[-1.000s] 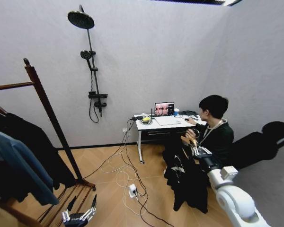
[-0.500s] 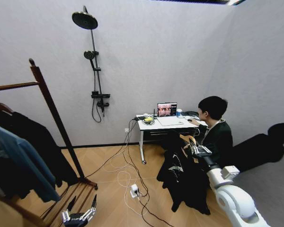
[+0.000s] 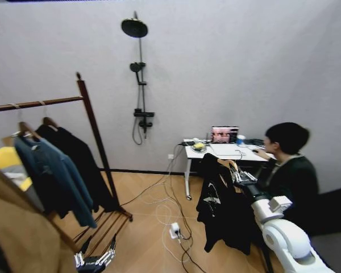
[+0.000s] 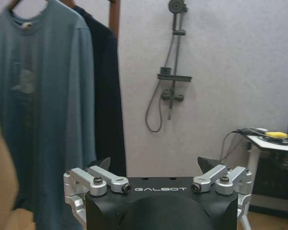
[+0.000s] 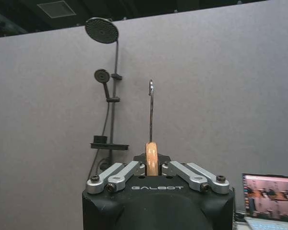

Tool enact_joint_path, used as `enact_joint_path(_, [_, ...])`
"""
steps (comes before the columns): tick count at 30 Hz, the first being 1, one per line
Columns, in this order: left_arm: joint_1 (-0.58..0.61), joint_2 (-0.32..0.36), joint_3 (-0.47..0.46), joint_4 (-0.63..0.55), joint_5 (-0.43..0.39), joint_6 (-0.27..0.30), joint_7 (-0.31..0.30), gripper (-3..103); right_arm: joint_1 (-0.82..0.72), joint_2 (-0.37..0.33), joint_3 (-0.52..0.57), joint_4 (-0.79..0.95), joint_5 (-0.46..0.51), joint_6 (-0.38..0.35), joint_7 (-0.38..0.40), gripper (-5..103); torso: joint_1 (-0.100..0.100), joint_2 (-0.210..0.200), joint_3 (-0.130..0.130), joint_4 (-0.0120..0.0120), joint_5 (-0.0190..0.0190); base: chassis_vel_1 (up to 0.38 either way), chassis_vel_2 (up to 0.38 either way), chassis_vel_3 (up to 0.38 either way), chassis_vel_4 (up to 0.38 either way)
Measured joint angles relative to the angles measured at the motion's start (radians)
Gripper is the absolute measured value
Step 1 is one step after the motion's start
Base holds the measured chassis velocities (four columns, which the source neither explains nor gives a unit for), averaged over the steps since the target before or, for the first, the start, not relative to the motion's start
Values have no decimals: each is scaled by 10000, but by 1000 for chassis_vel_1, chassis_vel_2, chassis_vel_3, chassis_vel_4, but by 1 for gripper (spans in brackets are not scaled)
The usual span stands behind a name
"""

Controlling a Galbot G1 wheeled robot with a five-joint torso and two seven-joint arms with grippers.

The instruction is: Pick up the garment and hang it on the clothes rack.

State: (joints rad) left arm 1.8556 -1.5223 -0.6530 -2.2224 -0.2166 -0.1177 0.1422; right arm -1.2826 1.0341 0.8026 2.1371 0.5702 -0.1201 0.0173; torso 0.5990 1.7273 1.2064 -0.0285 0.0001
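Garment: black jacket-like garment (image 3: pixel 223 211) on a light wooden hanger (image 5: pixel 151 164), hanging straight down below the right pincer, clear of the floor.
Right pincer: the right pincer (image 3: pixel 237 176) is held out ahead of the robot's right side, its fingers (image 5: pixel 120 173) pressed in from both sides on the hanger's neck; the metal hook (image 5: pixel 150 110) stands upright above it.
Left pincer: the left pincer (image 3: pixel 94 261) sits low by the robot's left side, jaws spread apart with nothing between them; its fingertips (image 4: pixel 102 164) point toward the hung clothes.
Clothes rack: dark red-brown clothes rack (image 3: pixel 96 149) stands well to the left of the right pincer and apart from the garment, just ahead of the left pincer; its slatted low shelf (image 3: pixel 99 229) lies just beyond that pincer.
On the rail: a blue shirt (image 3: pixel 57 179) and a dark garment (image 3: pixel 79 159) hang side by side, with a tan coat (image 3: pixel 20 233) nearest the camera.
Behind the right pincer: a white bench (image 3: pixel 227 152) carrying a laptop (image 3: pixel 225 135), with a seated person just past the right pincer.
Wall: a shower fitting (image 3: pixel 140 74) is mounted between rack and bench.
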Motion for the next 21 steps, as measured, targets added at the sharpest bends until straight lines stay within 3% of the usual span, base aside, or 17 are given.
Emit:
enact_joint_path(8, [0, 1, 0, 0, 0, 0, 0, 100, -415, 108, -96, 1147, 374, -587, 190, 9, 0, 0, -1, -2, -3, 145, 120, 117, 117])
enact_joint_path(10, [0, 0, 0, 0, 0, 0, 0, 100, -619, 87, -95, 1909, 1074, -1326, 542, 9, 1, 0, 0, 0, -1, 143, 137, 115, 102])
enact_joint_path(11, [0, 0, 0, 0, 0, 0, 0, 100, -619, 87, -95, 1909, 1074, -1326, 542, 9, 1, 0, 0, 0, -1, 143, 149, 121, 102])
enact_joint_path(14, [0, 0, 0, 0, 0, 0, -1, 100, -1169, 97, -119, 2966, 2374, -2429, 637, 9, 1, 0, 0, 0, -4, 121, 136, 140, 126])
enact_joint_path(21, [1, 0, 0, 0, 0, 0, 1, 100, -1228, 97, -337, 3586, 3171, -3024, 694, 9, 0, 1, 0, -2, 0, 131, 123, 114, 125])
